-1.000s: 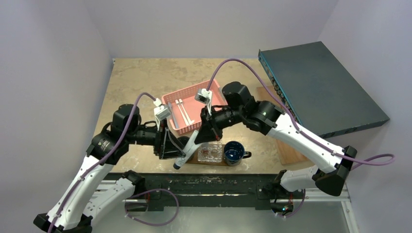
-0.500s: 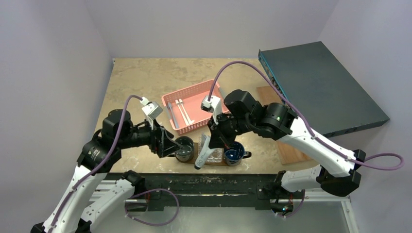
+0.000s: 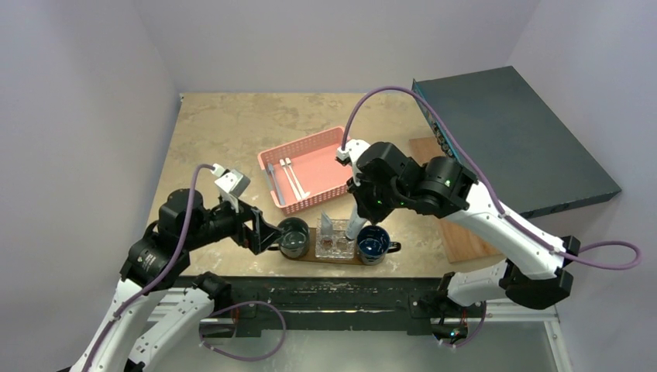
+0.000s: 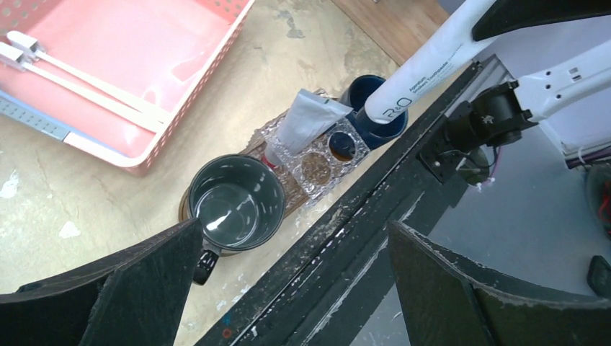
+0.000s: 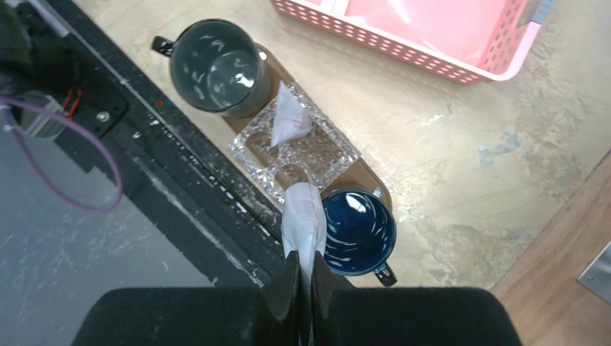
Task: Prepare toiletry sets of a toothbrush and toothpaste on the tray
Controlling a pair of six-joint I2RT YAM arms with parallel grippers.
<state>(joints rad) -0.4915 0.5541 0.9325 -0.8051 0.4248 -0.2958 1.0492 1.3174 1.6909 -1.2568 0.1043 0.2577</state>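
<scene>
Right gripper [image 5: 301, 268] pinches toothpaste tube [image 5: 302, 216], end hidden in its grip; left gripper [image 4: 295, 249] spread wide, empty; tray [image 5: 372, 175] beneath mostly covered.

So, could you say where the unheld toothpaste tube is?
Top view: the tube sits in the clear holder on the tray, between the grey mug and blue mug.

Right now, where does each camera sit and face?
Top external: above, behind the robot, facing down at the table; left arm and right arm show.
Left wrist: looks down past the open left gripper at the grey mug.
Right wrist: looks down past the right gripper, shut on a toothpaste tube, at the blue mug.
Wrist views share tray and mugs.
</scene>
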